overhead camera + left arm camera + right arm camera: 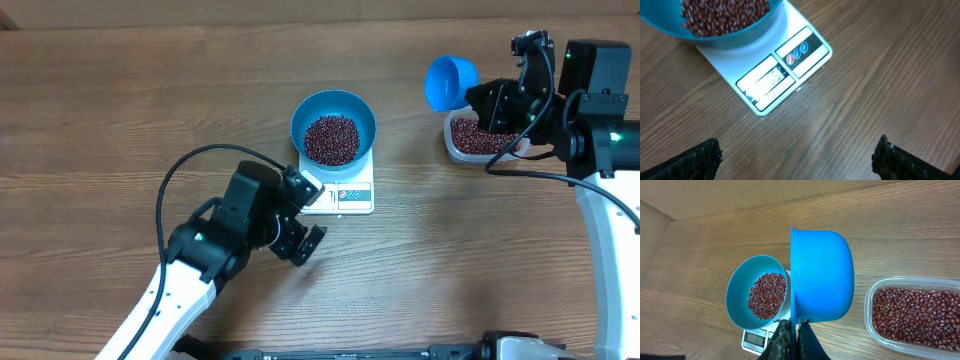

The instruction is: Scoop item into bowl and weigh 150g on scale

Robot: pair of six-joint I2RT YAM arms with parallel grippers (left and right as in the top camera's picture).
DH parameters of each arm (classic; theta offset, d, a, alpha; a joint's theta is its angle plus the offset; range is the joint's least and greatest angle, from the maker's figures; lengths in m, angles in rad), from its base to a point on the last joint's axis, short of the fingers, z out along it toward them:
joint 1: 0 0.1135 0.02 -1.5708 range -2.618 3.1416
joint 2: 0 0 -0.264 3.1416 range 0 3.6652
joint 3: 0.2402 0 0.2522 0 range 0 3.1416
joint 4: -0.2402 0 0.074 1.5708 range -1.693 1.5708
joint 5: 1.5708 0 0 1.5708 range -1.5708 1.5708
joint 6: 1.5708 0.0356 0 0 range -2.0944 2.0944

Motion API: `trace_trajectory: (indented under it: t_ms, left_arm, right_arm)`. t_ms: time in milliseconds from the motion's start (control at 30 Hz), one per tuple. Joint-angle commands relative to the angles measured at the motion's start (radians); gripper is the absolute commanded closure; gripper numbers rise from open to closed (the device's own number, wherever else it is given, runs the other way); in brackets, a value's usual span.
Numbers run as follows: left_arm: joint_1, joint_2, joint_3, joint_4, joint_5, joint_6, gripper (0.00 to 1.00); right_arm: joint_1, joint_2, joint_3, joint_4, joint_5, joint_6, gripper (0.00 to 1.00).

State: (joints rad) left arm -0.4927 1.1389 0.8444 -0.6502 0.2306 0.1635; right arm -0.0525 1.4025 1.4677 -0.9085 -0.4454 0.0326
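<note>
Clamping scoop in right gripper, 2 o'clock of bowl. Holding left gripper agape, 7 o'clock of scale

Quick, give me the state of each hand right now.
Left hand: open, holding nothing.
Right hand: closed on the handle of the small blue plastic scoop.

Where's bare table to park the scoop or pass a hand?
Bare wood: the whole stretch left of the bowl; the gap between the scale and the tub; the front area right of the scale. Crowded: the scale's front-left corner, where the open left end effector sits, and around the tub, where the right end effector holds the scoop.
</note>
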Motion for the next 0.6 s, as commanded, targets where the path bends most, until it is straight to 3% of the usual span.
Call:
trace_trajectory:
  t_ms: [0,267,433,567]
  left_arm:
    - [0.069,0.080,-0.010,0.005,0.082,0.105,0.00]
    - [0.100,0.142,0.012,0.006,0.082,0.119,0.01]
    - [0.100,0.142,0.050,-0.006,-0.059,0.010,0.00]
    - [0.100,0.141,0.079,-0.007,-0.052,-0.014,0.00]
  right_arm:
    - [-0.004,-0.022,0.032,0.004,-0.012,-0.008,0.96]
    - [-0.004,-0.021,0.031,0.004,-0.008,-0.008,0.96]
    - [-0.004,-0.021,0.031,0.004,-0.001,-0.008,0.96]
    - [-0.004,-0.020,0.031,0.004,-0.001,-0.013,0.96]
